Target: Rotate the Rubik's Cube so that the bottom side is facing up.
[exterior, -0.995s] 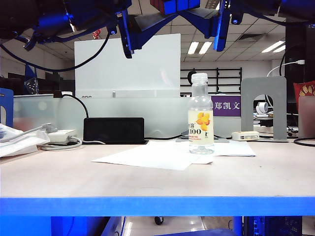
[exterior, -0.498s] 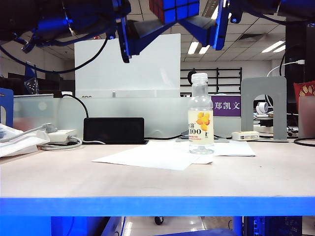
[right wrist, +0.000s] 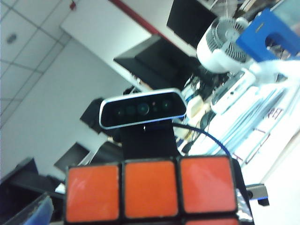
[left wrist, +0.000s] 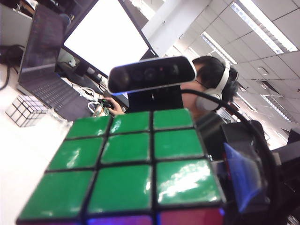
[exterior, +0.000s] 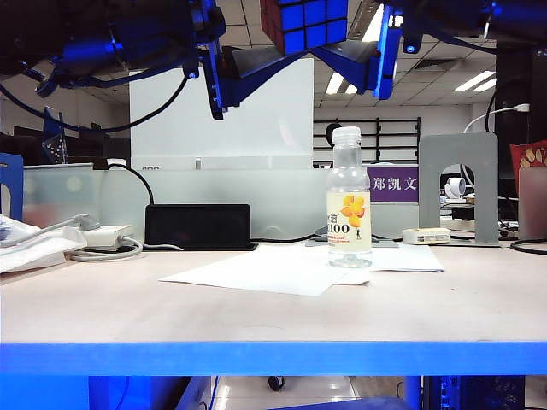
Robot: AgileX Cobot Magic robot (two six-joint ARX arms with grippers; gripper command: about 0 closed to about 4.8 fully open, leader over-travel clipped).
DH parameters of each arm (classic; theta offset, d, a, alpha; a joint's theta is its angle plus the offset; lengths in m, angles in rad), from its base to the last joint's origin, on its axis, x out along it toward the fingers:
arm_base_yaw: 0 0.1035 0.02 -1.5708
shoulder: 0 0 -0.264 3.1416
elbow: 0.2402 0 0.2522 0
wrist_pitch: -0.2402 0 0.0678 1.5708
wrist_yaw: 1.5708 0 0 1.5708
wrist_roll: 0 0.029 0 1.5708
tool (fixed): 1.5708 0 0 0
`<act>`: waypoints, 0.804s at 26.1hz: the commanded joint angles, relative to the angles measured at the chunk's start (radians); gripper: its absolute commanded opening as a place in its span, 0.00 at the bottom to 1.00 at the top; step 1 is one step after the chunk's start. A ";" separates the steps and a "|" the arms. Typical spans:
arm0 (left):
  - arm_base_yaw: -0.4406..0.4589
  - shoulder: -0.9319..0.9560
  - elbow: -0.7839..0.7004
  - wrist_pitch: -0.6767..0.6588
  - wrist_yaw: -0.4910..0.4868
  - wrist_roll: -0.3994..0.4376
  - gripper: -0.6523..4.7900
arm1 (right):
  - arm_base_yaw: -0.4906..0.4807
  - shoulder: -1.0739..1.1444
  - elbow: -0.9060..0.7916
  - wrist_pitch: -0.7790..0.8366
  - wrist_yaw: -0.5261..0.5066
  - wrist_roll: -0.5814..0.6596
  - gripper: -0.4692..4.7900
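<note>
1. The Rubik's Cube (left wrist: 136, 164) fills the space right in front of the left gripper, its green face of nine stickers toward the camera.
2. Beyond the cube sits a camera (left wrist: 151, 75).
3. Farther off: a laptop (left wrist: 49, 70) and a silver cube (left wrist: 26, 108).

The exterior view's upper edge cuts off the top of the Rubik's Cube (exterior: 304, 23) and most of both arms. The left gripper (exterior: 244, 64) and right gripper (exterior: 363, 55) show only partly there, but the left gripper is holding the cube. Both wrist views crop the cube; a man (left wrist: 213, 89) is half hidden behind a camera (left wrist: 152, 74).
</note>
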 commanded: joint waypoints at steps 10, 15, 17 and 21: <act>0.064 -0.012 0.009 0.010 0.021 0.016 0.38 | -0.102 0.008 0.002 -0.064 0.035 -0.069 0.97; 0.107 -0.012 0.010 -0.054 0.041 0.027 0.37 | -0.109 0.014 0.002 -0.075 0.021 -0.087 0.97; 0.135 -0.012 0.010 -0.107 0.048 0.028 0.32 | -0.114 0.014 0.002 -0.102 0.020 -0.097 0.97; 0.195 -0.012 0.010 -0.126 0.109 0.018 0.32 | -0.127 0.014 0.002 -0.120 0.015 -0.110 0.97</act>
